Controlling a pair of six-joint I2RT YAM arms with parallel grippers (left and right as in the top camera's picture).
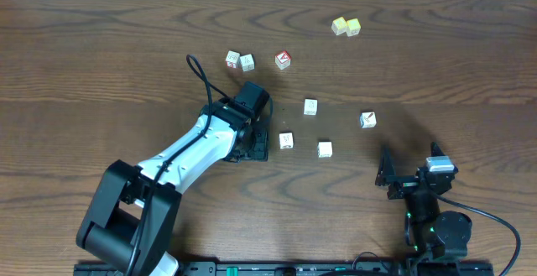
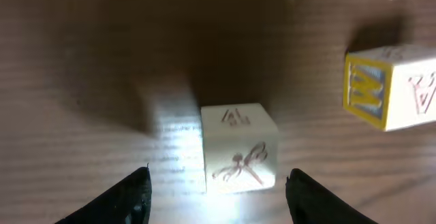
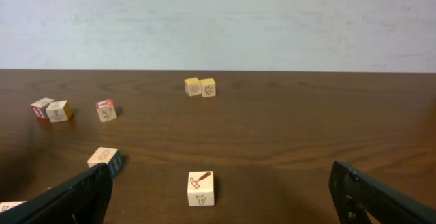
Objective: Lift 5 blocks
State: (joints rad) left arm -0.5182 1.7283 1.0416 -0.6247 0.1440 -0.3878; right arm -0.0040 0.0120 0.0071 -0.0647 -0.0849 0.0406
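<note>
Several small whitish blocks lie scattered on the brown table (image 1: 101, 49). One block (image 1: 286, 140) sits just right of my left gripper (image 1: 262, 144). In the left wrist view that block (image 2: 238, 149) lies partly between the open fingertips (image 2: 141, 183), closer to the right one, with a gap on both sides. My left gripper (image 2: 219, 175) touches nothing. More blocks rest at the middle (image 1: 310, 106), (image 1: 325, 149) and right (image 1: 367, 120). My right gripper (image 1: 409, 171) stands open near the front right. A hammer-marked block (image 3: 201, 188) lies ahead of the right gripper (image 3: 219, 176), well clear of its fingers.
Two pale yellow cubes (image 1: 346, 27) sit at the back. A cube with a red face (image 1: 283, 59) and a pair of cubes (image 1: 239, 60) lie at the back middle. A yellow-framed lettered block (image 2: 392, 88) stands right of the left gripper's block.
</note>
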